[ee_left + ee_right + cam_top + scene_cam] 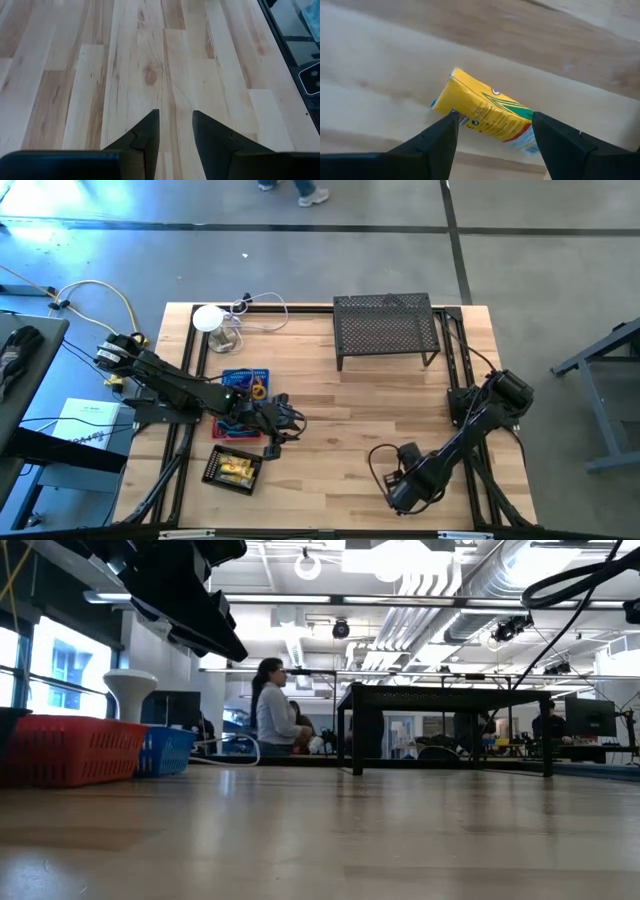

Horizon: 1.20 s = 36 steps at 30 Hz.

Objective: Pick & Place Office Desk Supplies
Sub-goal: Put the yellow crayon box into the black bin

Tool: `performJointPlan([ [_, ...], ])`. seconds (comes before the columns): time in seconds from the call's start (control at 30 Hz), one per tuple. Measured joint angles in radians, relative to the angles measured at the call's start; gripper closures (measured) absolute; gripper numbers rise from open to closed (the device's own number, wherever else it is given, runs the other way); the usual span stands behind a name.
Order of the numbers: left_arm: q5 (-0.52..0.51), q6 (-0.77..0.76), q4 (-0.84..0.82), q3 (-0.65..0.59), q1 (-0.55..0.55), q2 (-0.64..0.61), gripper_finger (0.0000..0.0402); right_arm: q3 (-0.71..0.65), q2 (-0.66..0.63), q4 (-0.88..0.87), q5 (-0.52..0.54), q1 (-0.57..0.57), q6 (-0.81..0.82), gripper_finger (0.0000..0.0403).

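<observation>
One yellow box (487, 116) btwn open right end effector (495, 137) fingers, on table (380, 60)

Black mesh shelf (386, 330) at table (330, 420) back; white device (208, 318) back-left.

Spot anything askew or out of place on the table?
One thing: a yellow cardboard box lies tilted on the bare wooden tabletop, between the open fingers of the right gripper, away from the red, blue and black baskets. The left gripper is open over bare wood.
</observation>
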Motion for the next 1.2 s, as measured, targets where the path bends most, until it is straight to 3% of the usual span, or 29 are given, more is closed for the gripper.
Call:
performJointPlan([
  [0.37,0.0,-0.001,0.005,0.0,0.0,0.0,0.0289,-0.007,0.0,0.025,0.018,0.0,-0.099,0.016],
  [0.67,0.0,-0.001,0.005,0.0,0.0,0.0,0.0289,-0.096,-0.002,0.196,-0.025,0.0,-0.18,0.016],
  [1.2,0.0,-0.004,0.023,0.0,0.0,0.0,0.0289,-0.098,0.0,0.214,-0.073,-0.012,-0.236,0.0162],
])
